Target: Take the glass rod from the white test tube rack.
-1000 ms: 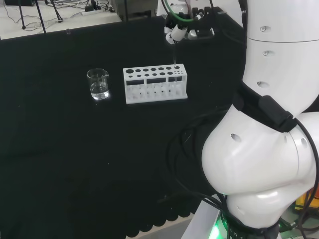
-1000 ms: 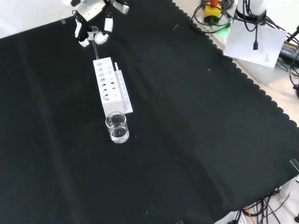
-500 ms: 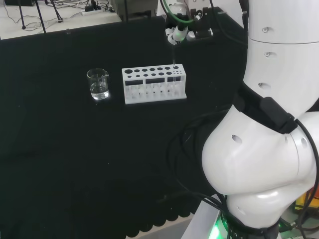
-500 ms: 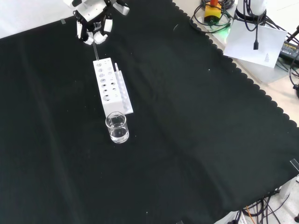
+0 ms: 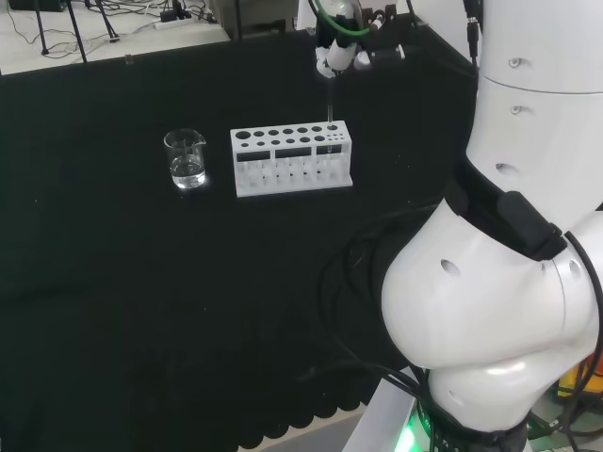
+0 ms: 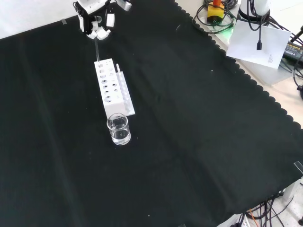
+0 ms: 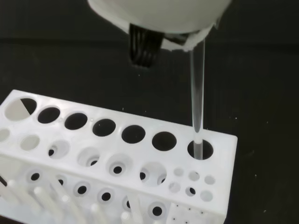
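The white test tube rack (image 5: 292,158) (image 6: 112,87) (image 7: 117,154) stands on the black cloth. A clear glass rod (image 7: 197,93) (image 6: 96,49) (image 5: 329,99) rises upright from the rack's end hole, its lower tip still below the hole's mouth. The hand (image 5: 334,52) (image 6: 97,21) (image 7: 159,16) hovers above that end of the rack with its fingers curled round the rod's top.
A small glass beaker (image 5: 186,157) (image 6: 118,129) with a little clear liquid stands beside the rack's other end. The arm's big white links (image 5: 499,245) fill the right of the head view. Cables and boxes (image 6: 222,14) lie beyond the cloth's scalloped edge.
The hand has risen with the rod, drawing it a little way up in the rack's end hole. Rack and beaker stay put.
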Motion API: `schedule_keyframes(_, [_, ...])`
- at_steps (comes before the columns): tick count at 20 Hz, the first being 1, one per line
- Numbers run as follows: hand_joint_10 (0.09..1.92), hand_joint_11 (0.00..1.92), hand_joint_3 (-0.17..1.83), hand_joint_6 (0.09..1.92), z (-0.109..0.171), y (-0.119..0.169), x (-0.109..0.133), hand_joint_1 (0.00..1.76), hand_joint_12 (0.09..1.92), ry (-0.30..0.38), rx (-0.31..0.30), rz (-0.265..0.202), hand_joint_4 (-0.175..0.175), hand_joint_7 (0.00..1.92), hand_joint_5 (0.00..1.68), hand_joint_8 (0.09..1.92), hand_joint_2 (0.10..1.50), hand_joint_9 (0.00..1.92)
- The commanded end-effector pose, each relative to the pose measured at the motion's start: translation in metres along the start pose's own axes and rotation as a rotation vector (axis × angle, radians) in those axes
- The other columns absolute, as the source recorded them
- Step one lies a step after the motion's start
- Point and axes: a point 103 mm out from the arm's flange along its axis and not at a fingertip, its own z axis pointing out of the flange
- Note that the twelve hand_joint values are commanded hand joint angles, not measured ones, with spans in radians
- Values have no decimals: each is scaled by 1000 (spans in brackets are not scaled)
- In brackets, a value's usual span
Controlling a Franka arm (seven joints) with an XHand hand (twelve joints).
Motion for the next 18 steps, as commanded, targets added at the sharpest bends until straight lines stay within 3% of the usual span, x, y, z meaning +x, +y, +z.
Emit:
schedule_keyframes(1, [991, 1768, 847, 832, -54, -25, -4, 1220, 957, 6, -66, 2, -175, 1476, 1227, 1199, 580, 1759])
schedule_keyframes(10, [984, 1767, 855, 828, -111, -50, 6, 1221, 952, 37, -82, -1, -175, 1477, 1232, 1199, 573, 1763])
schedule_keyframes(18, [979, 1767, 861, 824, -138, -56, 25, 1221, 950, 24, -124, -24, -175, 1477, 1236, 1198, 568, 1767])
